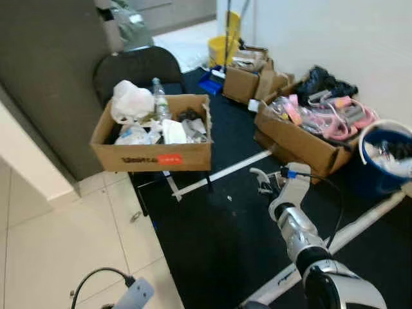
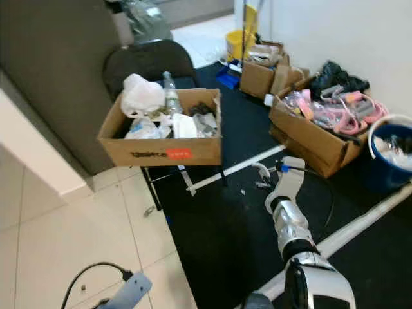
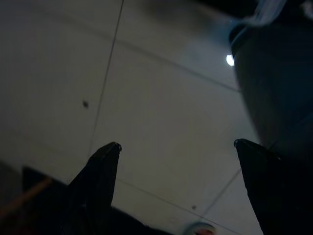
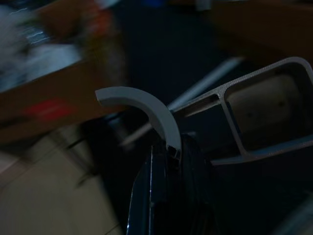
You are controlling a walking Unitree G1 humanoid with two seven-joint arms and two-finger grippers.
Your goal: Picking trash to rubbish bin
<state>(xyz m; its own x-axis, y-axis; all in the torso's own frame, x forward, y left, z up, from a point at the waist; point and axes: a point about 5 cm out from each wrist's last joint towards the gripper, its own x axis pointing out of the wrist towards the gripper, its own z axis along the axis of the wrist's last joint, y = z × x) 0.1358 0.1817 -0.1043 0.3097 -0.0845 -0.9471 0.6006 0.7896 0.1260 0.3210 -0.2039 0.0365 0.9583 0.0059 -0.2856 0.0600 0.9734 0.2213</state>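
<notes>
Clamping a curved grey strip, the right gripper hovered over black mat beside the trash-filled cardboard box; left gripper, fingers apart, faced pale tiles.

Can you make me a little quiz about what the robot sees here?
1. True or false: the right gripper is shut on a curved grey piece.
2. What is the cardboard box of trash sitting on? A) the floor B) a black chair C) a table
3. What colour is the bucket on the robot's right?

Key: 1 true; 2 B; 3 blue.
</notes>
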